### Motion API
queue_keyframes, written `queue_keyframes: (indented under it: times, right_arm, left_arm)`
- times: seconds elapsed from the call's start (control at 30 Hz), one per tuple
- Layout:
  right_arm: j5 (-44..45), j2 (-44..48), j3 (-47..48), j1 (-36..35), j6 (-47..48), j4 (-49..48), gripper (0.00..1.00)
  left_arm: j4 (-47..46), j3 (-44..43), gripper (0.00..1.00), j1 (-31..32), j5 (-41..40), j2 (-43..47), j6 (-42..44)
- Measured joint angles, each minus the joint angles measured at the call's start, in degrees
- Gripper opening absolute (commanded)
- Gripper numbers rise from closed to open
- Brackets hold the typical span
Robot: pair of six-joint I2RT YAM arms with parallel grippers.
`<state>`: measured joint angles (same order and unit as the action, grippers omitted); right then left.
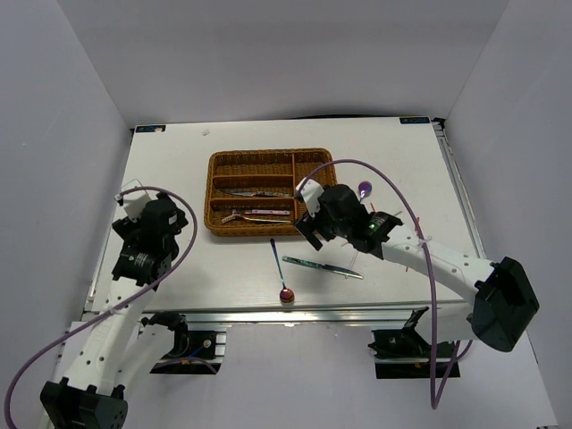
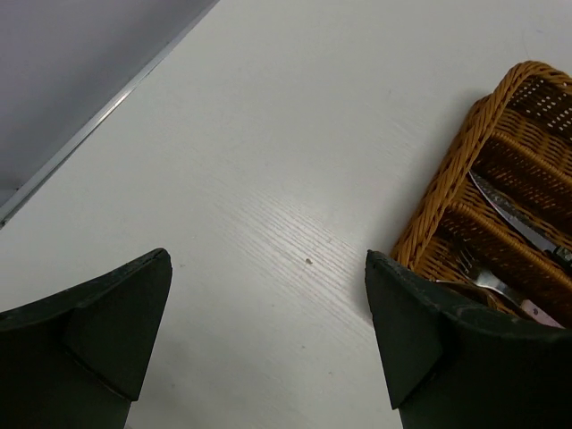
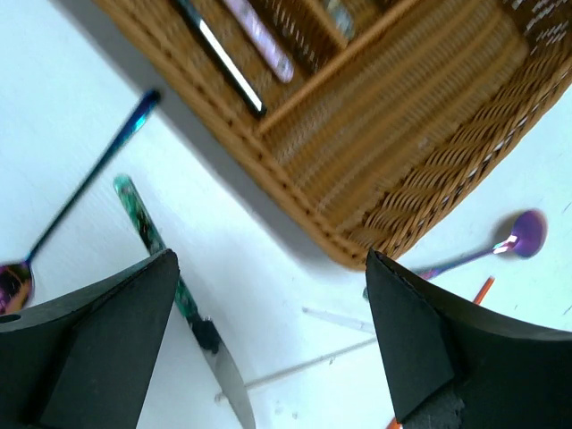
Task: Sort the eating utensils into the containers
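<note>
i see my right gripper (image 3: 268, 304) spread wide and empty by the wicker tray (image 3: 420, 152) corner; my left gripper (image 2: 268, 313) is spread too, over the table (image 2: 268, 134) beside it.

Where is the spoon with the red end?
In the top view, the red spoon lies on the table in front of the wicker tray, left of the knife.

Left claw (image 2: 266, 257), jaws spread, beside wicker tray (image 2: 451, 170) corner

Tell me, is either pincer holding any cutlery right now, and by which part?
Nothing is held. The left pincer stands open beside the wicker tray; the right pincer is open too, near the knife.
</note>
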<state>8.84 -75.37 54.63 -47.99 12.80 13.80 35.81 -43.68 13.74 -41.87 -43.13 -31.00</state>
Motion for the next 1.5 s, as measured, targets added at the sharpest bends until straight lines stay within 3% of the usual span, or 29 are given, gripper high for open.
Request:
queue_keyframes:
  times: [0.37, 0.77, 1.2, 1.3, 1.5]
  right_arm:
    - [-5.7, -7.2, 0.0, 0.0, 0.4, 6.8, 0.89]
    - [-5.2, -9.5, 0.0, 0.0, 0.7, 7.1, 0.89]
    - [-5.0, -14.8, 1.9, 0.0, 2.7, 7.6, 0.76]
    - [-6.4, -17.1, 3.2, 0.0, 3.7, 8.5, 0.69]
    - [-12.0, -19.1, 4.7, -0.1, 4.8, 8.8, 0.67]
  left_arm:
    - [0.0, 0.0, 0.98, 0.0, 0.3, 7.3, -0.2]
    - [-0.3, 0.1, 0.98, 0.0, 0.5, 9.4, -0.5]
    - [-0.3, 0.1, 0.98, 0.0, 2.1, 8.4, -0.4]
    - [-0.3, 0.1, 0.98, 0.0, 2.3, 8.5, -0.3]
    - [-0.3, 0.1, 0.98, 0.0, 2.3, 8.7, -0.3]
